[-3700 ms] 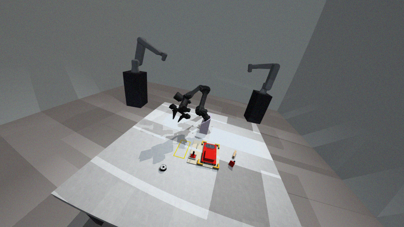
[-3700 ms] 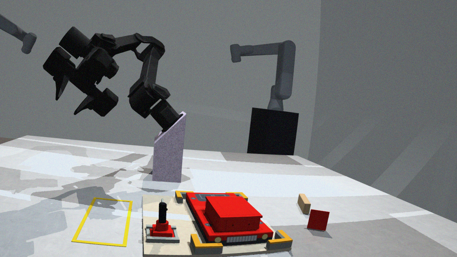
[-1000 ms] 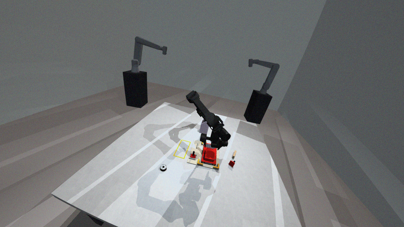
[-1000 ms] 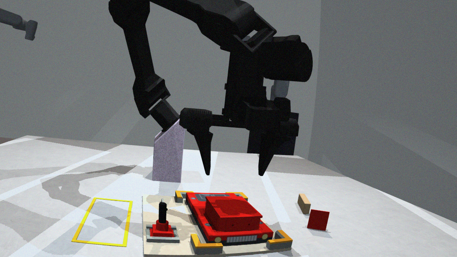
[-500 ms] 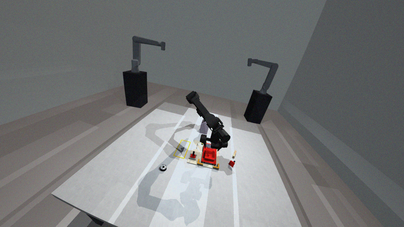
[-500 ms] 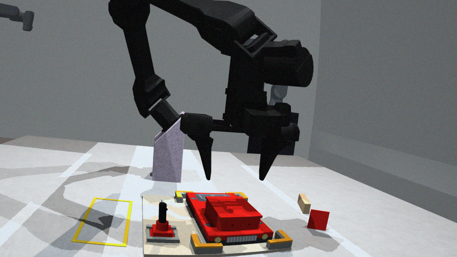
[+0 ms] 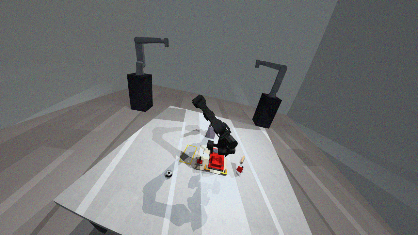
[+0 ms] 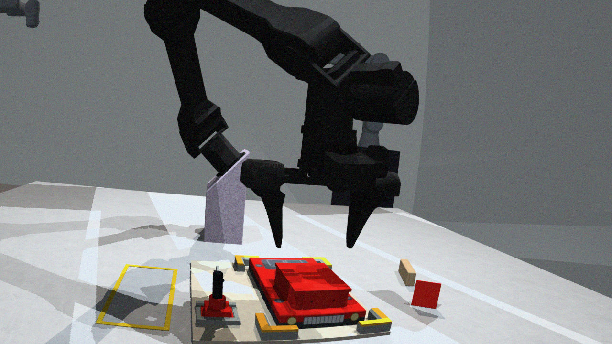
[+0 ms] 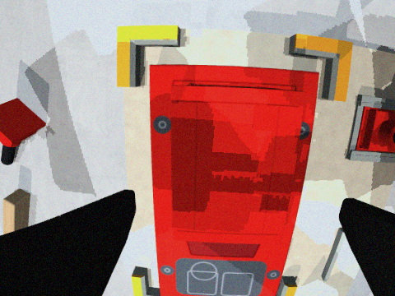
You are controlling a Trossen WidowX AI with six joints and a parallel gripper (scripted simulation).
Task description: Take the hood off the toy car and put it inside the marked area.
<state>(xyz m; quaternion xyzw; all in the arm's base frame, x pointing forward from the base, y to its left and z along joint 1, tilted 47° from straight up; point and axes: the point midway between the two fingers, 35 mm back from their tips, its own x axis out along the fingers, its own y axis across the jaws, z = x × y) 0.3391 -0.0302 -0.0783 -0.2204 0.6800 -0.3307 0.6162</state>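
Note:
The red toy car (image 7: 211, 161) (image 8: 280, 306) (image 9: 161, 214) sits on a beige board (image 8: 202, 274) (image 9: 332, 170) between yellow and orange corner brackets. Its hood (image 8: 309, 283) (image 9: 236, 170), a raised red block, is on the car. My gripper (image 8: 314, 247) (image 9: 242, 206) (image 7: 217, 149) is open and empty. It hangs pointing straight down a little above the car, one finger over each side, touching nothing. The marked area, a yellow outline (image 8: 112, 294) (image 7: 185, 162), lies flat on the table to the left of the board.
A black peg on a red base (image 8: 217, 284) (image 9: 378, 134) stands on the board's left part. A red cube (image 8: 425, 294) (image 7: 239, 168) and a tan block (image 8: 407, 272) (image 7: 242, 159) lie right of the board. A small wheel (image 7: 168, 174) lies in front of the board, to its left. The arm's lilac base (image 8: 225, 213) stands behind.

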